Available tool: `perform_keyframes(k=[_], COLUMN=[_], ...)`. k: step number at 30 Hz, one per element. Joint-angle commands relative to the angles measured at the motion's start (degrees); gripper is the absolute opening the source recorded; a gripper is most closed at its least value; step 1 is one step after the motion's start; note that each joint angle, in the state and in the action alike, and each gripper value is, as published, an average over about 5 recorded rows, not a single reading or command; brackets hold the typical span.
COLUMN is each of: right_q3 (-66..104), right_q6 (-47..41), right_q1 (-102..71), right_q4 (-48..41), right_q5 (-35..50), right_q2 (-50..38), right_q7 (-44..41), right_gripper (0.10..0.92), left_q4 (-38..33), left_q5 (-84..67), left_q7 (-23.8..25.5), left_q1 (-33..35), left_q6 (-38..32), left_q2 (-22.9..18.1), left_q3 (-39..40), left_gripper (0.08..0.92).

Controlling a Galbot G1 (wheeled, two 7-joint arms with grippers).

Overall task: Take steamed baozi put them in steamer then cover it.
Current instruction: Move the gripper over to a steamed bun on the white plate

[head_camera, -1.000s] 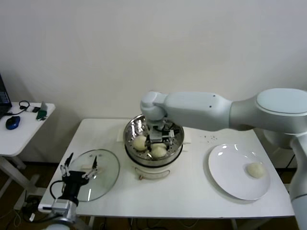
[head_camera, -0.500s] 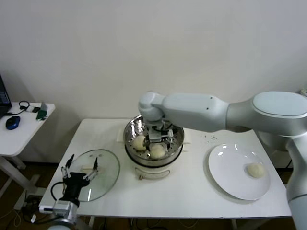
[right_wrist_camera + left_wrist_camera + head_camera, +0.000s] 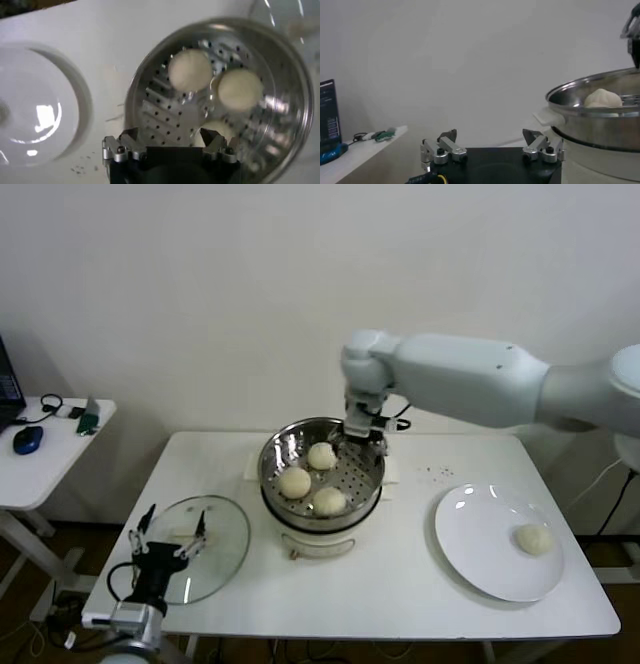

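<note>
A: How much room is showing around the steamer (image 3: pixel 322 474)?
B: It is sitting mid-surface (image 3: pixel 400 584), toward the back edge. Three baozi (image 3: pixel 294 481) are lying on its perforated floor, with bare floor on the side nearest the plate (image 3: pixel 495 541). The fourth bun (image 3: pixel 533 538) is resting on that plate, well apart to the right.

A: Where is the right gripper (image 3: pixel 362 427)?
B: It is hanging above the steamer's back right rim, jaws spread and gripping nothing.

A: And the left?
B: The left gripper (image 3: pixel 168 536) is hovering over the cover (image 3: pixel 196 549), jaws spread wide, nothing between them. The cover is lying flat near the front left corner, its rim close to the surface's edge. Open surface is showing between cover and steamer, and in front of the steamer.

A: Any writing to read?
B: None that I can make out. A side desk (image 3: pixel 40 454) on the far left is carrying a blue mouse (image 3: pixel 26 439) and cables.
</note>
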Motion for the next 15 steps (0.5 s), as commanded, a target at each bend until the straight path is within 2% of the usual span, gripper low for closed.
perform_keyframes(k=[1, 7, 15], right_q3=[-10.42, -6.6, 14.89], right_q6=[-19.69, -29.47, -28.34], right_q1=[7.2, 0.32, -25.21], right_q4=[2.57, 6.43, 2.51], right_q5=[15.14, 10.64, -0.51], right_q2=[-22.32, -35.35, -44.44], right_q7=[6.23, 8.61, 6.02], right_gripper=[0.823, 0.823, 0.823], left_q4=[-0.47, -0.41, -0.41], left_q5=[-0.19, -0.1, 0.72], left_q7=[0.16, 0.21, 0.12], left_q1=[0.31, 0.2, 0.55], left_q6=[0.14, 0.2, 0.53], left_q2=[0.08, 0.32, 0.16], left_q3=[0.55, 0.85, 0.83], left_gripper=[0.823, 0.823, 0.823])
